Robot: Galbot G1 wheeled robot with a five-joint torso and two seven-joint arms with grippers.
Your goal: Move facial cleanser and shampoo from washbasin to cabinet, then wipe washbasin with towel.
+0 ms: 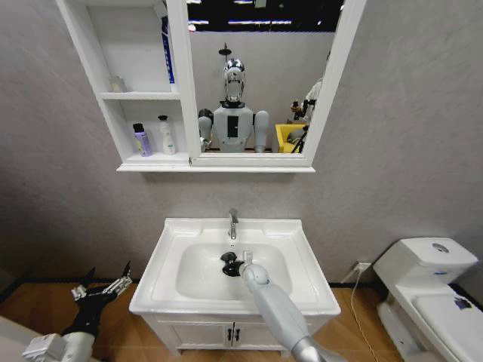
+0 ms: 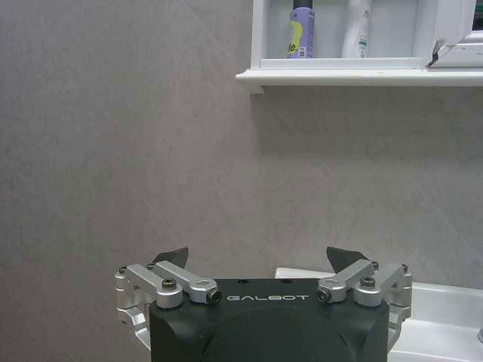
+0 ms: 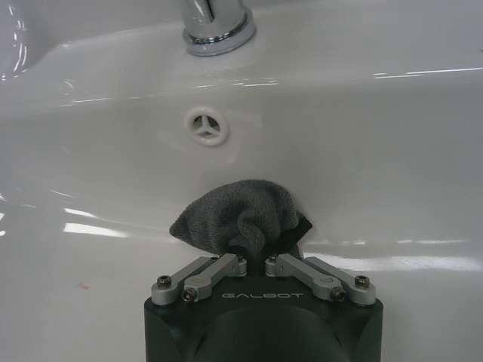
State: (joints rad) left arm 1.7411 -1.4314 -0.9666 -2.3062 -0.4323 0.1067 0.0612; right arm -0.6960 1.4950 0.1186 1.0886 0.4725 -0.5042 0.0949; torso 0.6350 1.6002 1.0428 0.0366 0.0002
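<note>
The towel (image 3: 241,219) is a small grey knitted wad, bunched into folds, held in the basin (image 1: 302,260) bowl, just below the round overflow hole (image 3: 207,126) and the chrome tap (image 1: 233,223). The right gripper (image 3: 260,249) has its jaws clamped together on the towel; its housing reads "GALBOT". The right arm (image 1: 279,309) reaches up from the near edge and angles down into the bowl, the wrist pointing toward the tap.

In the cabinet's (image 1: 121,121) lower niche stand a purple bottle (image 1: 141,140) and a white bottle (image 1: 166,136); the purple one carries a yellow label whose print is probably too partial to read.

The left gripper (image 1: 102,283) hangs low beside the basin's left side, jaws spread apart and holding nothing, aimed at the grey wall (image 2: 151,151).
</note>
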